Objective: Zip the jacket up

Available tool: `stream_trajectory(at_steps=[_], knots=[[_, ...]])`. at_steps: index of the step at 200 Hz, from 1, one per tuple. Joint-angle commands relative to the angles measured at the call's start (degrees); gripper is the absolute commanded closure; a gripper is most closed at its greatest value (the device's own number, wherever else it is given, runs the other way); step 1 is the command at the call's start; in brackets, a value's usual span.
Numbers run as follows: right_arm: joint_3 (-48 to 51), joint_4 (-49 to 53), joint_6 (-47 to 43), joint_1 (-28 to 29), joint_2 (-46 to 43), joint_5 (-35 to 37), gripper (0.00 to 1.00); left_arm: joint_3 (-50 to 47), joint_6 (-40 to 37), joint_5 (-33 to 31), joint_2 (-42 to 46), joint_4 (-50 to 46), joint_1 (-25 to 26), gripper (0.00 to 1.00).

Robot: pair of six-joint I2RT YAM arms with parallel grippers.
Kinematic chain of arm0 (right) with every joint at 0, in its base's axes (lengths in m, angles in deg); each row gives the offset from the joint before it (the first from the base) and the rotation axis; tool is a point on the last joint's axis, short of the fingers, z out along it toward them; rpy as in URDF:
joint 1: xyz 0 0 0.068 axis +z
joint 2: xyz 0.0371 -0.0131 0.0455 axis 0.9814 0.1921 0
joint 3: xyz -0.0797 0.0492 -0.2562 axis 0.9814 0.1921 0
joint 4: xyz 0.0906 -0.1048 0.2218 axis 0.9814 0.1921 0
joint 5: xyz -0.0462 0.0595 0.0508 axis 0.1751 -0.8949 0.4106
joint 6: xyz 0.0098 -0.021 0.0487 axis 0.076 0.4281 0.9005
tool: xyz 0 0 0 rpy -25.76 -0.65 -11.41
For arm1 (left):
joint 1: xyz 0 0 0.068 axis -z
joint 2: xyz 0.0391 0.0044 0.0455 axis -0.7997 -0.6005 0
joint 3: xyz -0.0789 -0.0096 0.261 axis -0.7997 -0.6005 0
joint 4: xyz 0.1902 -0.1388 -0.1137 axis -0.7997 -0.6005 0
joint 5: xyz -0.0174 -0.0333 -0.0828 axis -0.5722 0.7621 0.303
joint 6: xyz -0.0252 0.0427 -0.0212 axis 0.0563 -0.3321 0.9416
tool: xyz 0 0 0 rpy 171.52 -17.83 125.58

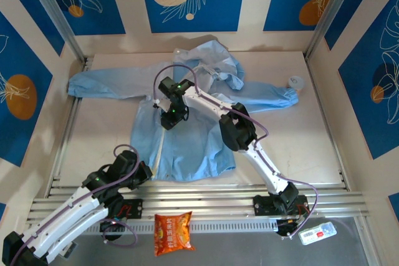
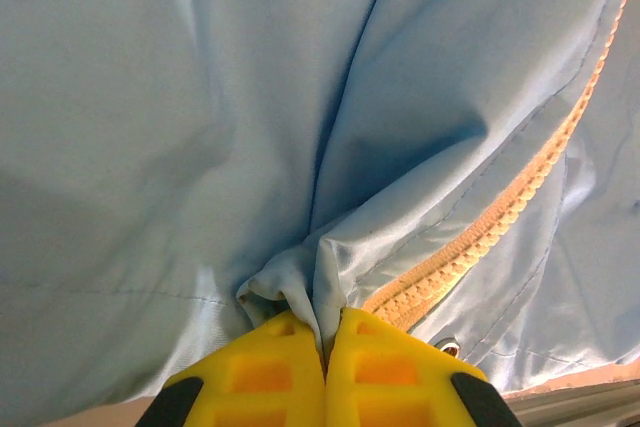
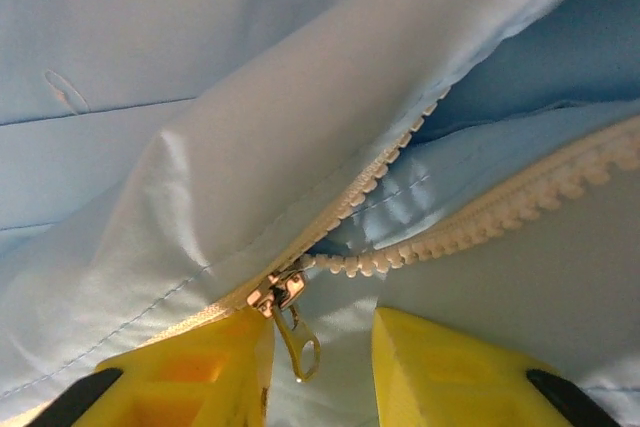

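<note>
The light-blue jacket (image 1: 193,147) lies spread flat on the table, sleeves out to both sides. My left gripper (image 1: 142,175) is at its bottom hem, and in the left wrist view the gripper (image 2: 325,332) is shut on a pinched fold of the jacket (image 2: 200,97) beside the whitish zipper strip (image 2: 500,217). My right gripper (image 1: 169,119) is over the jacket's chest. In the right wrist view the gripper (image 3: 320,347) stands open around the metal zipper slider (image 3: 275,292). The pull tab (image 3: 300,347) hangs loose by the left finger. Beyond the slider the two tooth rows (image 3: 470,222) spread apart.
An orange snack bag (image 1: 173,232) and a small white packet (image 1: 317,233) lie on the near ledge in front of the metal rails (image 1: 206,200). A small white round object (image 1: 295,82) sits by the jacket's right cuff. Walls close the table on three sides.
</note>
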Motion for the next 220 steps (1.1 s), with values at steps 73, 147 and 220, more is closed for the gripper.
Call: stream_trajectory(at_steps=[73,147,220], knots=[[0.53,-5.7,-0.53,-0.28,-2.49,2.79,1.0,0.09,-1.19,1.19,1.3,-2.7,-0.37,1.0],[0.69,-7.48,-4.67,-3.93,-5.0,-1.14,1.0,2.95,-2.99,0.14,3.83,-7.52,-0.36,1.0],[7.14,-13.22,3.16,-5.17,-11.52,-16.14,0.82,2.04,-3.15,0.58,1.77,-5.0,-0.35,1.0]])
